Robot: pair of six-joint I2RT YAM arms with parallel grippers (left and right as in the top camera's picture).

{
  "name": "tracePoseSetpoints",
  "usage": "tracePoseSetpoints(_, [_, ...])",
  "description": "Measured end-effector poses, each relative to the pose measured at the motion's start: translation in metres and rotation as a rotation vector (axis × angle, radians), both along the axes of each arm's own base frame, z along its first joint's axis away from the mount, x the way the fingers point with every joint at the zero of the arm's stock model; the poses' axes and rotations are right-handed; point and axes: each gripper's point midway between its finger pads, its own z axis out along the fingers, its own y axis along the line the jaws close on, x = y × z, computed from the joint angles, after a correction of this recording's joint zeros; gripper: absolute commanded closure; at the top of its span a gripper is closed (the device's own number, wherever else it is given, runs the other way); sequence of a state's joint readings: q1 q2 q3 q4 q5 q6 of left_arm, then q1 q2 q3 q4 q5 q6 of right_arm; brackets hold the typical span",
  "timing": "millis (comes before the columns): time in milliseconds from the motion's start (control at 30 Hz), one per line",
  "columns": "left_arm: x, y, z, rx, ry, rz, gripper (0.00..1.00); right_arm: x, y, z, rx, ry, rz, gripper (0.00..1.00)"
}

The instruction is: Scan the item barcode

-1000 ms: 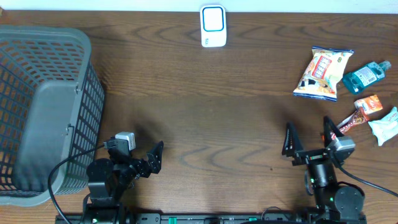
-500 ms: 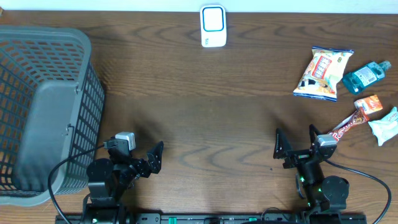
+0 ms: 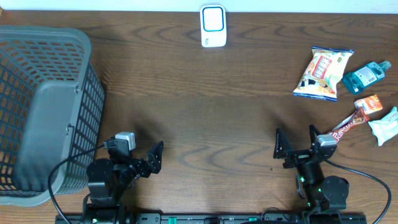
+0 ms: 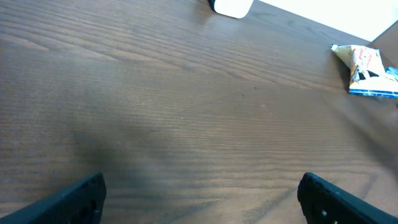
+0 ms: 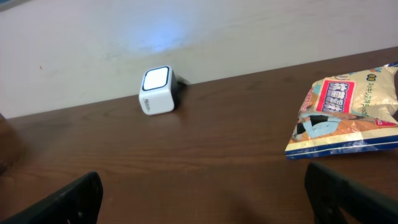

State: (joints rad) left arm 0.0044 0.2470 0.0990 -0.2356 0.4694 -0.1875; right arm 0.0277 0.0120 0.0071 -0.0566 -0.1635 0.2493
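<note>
The counter (image 3: 205, 106) is bare wood, and the packets lie flat on it. I could skid over a wrapper instead of getting under it.

The basket (image 3: 92, 106) fills the left of the overhead frame. My left pincer (image 4: 200, 186) sits near its wall at the lower left, so a wide swing from there could catch the mesh.

The chip bag (image 3: 323, 73), in the upper right, looks puffy and slick. A hard pinch may crush it and a light one may let it slip. I cannot see a barcode from here, so I may have to turn the bag, and creases could spoil the read.

The bottle (image 3: 364, 74) lies just beside the bag; I cannot tell whether they touch. Lifting one may drag the other.

The scanner (image 3: 212, 26) stands at the top centre by the wall, well apart from the goods. It looks light, and an item carried too low could knock it over.

The small wrappers (image 3: 368, 104) crowd the right edge, so I might grab two at once.

My right pincer (image 3: 295, 134) waits at the lower right. Both pincers are released, spread wide and holding nothing.
</note>
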Motion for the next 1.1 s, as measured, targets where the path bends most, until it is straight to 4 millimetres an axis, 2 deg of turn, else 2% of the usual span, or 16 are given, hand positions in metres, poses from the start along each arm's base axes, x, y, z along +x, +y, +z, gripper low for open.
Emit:
tracePoseSetpoints(333, [0.000, -0.002, 0.001, 0.010, -0.007, -0.007, 0.02, 0.000, 0.000, 0.000, 0.000, 0.000, 0.000, 0.01])
tracePoseSetpoints(400, [0.005, 0.002, 0.006, 0.021, -0.044, 0.017, 0.02, 0.000, 0.000, 0.000, 0.000, 0.000, 0.000, 0.01])
tracePoseSetpoints(600, [0.024, 0.015, 0.044, 0.053, -0.291, 0.093, 0.01, 0.000, 0.000, 0.000, 0.000, 0.000, 0.000, 0.01])
tracePoseSetpoints(833, [0.022, 0.022, 0.034, 0.171, -0.314, 0.092, 0.02, 0.000, 0.000, 0.000, 0.000, 0.000, 0.000, 0.01])
tracePoseSetpoints(1100, [0.019, 0.025, 0.057, 0.299, -0.449, 0.082, 0.01, 0.000, 0.000, 0.000, 0.000, 0.001, -0.002, 0.01])
